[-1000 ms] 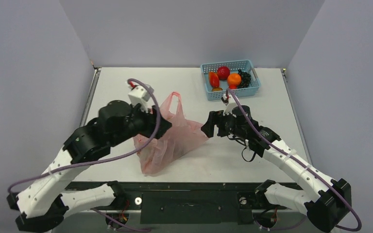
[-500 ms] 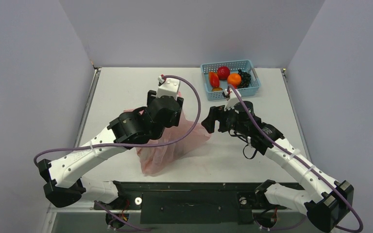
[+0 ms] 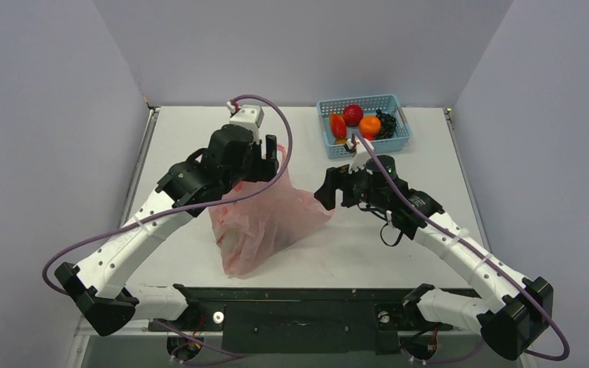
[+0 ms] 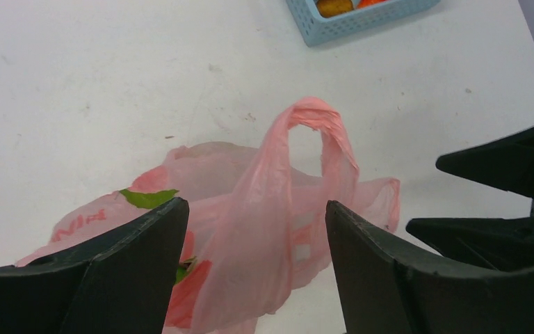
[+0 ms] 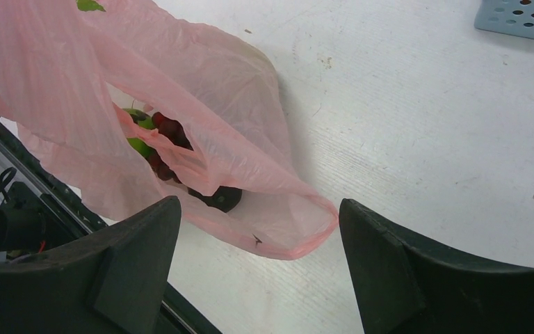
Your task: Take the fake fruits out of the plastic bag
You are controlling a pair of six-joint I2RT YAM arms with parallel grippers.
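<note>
Bag (image 4: 243, 264) sits in front of left gripper (image 4: 256, 203) (jaws spread apart).

The tool (image 5: 259, 209) stands wide, gripping nothing. The bag (image 5: 76, 90) lies ahead and to its left, one loop on the worktop (image 5: 424, 125) between the fingers. Through the film show grapes (image 5: 167, 132), a green fruit (image 5: 138, 145) and a dark round fruit (image 5: 221, 197). A basket (image 5: 521, 17) corner sits far ahead on the right.

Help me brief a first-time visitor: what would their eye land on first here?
The crumpled pink bag in the middle of the table stands out, one loop handle upright in front of the open left gripper. The open right gripper faces the bag's mouth, where green and dark red fruit shows inside. At the far right corner, a blue basket holds red and orange fruit.
</note>
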